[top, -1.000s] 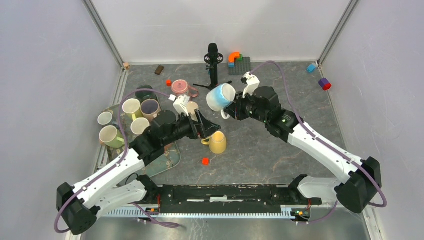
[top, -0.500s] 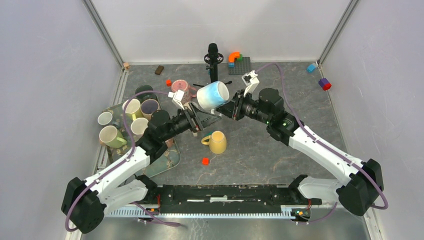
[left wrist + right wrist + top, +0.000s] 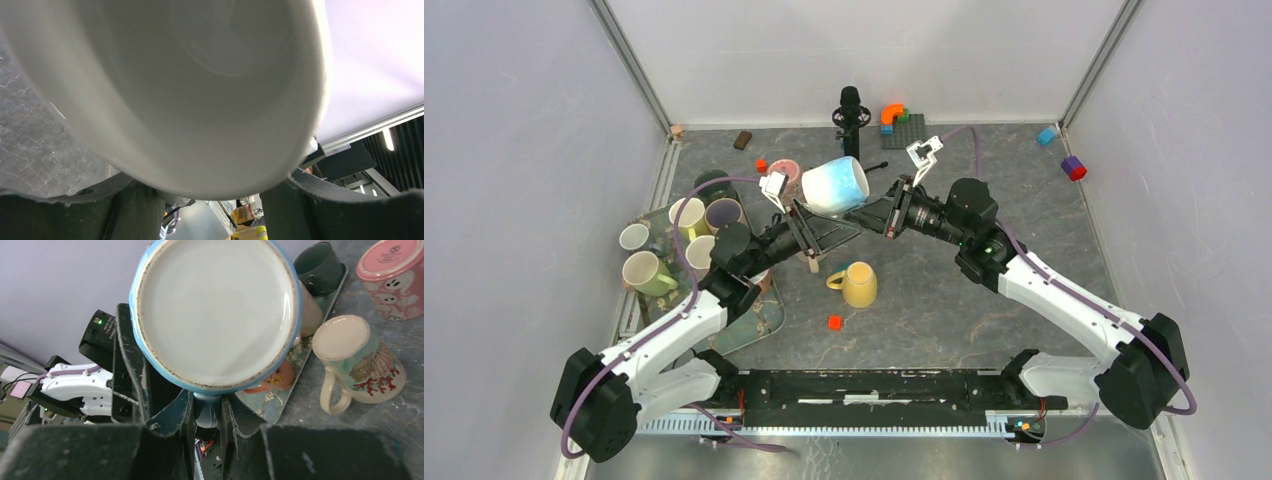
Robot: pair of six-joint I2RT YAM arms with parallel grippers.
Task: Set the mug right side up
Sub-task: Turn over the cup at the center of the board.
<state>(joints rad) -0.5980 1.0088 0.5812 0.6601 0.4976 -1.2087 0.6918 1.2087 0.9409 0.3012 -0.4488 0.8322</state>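
The blue-and-white mug (image 3: 835,185) hangs in the air above the middle of the table, lying on its side. My right gripper (image 3: 871,208) is shut on its handle (image 3: 206,412); the right wrist view looks at the mug's flat white base (image 3: 217,310). My left gripper (image 3: 829,215) reaches in from the left, with its fingers on either side of the mug's body near the rim and closing. The mug's pale inside (image 3: 200,100) fills the left wrist view, with a dark finger (image 3: 130,210) below it on each side.
A yellow mug (image 3: 860,285) and a red block (image 3: 834,322) sit on the table below the arms. A tray (image 3: 764,315) at the left holds several mugs. A pink mug (image 3: 784,175), a black stand (image 3: 851,120) and toy blocks (image 3: 902,125) are farther back.
The right arm has carried the mug left and up, turning it. The left gripper has risen to meet it and begun to close from wide open on the mug's body.
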